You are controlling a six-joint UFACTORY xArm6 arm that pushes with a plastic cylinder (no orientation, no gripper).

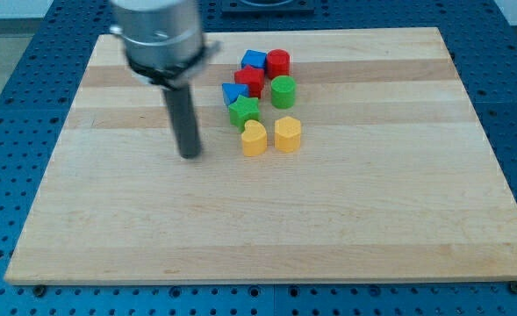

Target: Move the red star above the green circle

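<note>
The red star (250, 80) lies in a cluster at the board's upper middle, just left of and slightly above the green circle (283, 91). A red round block (278, 62) sits directly above the green circle. My tip (190, 155) rests on the board to the left of the cluster, about level with the yellow blocks and apart from all blocks.
A blue block (254, 60) sits above the red star, a blue triangle (233, 93) at its lower left, and a green star (244, 111) below it. A yellow heart (254, 139) and a yellow hexagon (287, 134) lie lowest. The wooden board (346, 219) lies on a blue perforated table.
</note>
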